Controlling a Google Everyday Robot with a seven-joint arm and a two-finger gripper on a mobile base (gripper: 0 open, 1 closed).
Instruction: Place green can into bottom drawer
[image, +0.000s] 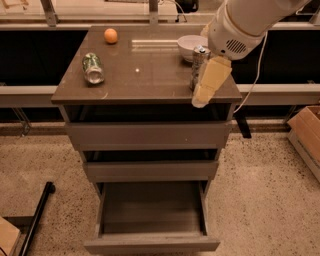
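Cabinet top (150, 80): green can (93, 68) lies at ten o'clock, gripper (199, 100) at four (open? can't tell); bottom drawer (150, 244) waits open, ready.

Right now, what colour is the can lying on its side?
The can is green and white, camera view; the gripper hangs beside the silver can.

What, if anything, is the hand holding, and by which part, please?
Nothing, it seems. The hand hangs at the right front edge of the cabinet top, in front of the silver can; the green can lies on its side left, untouched.
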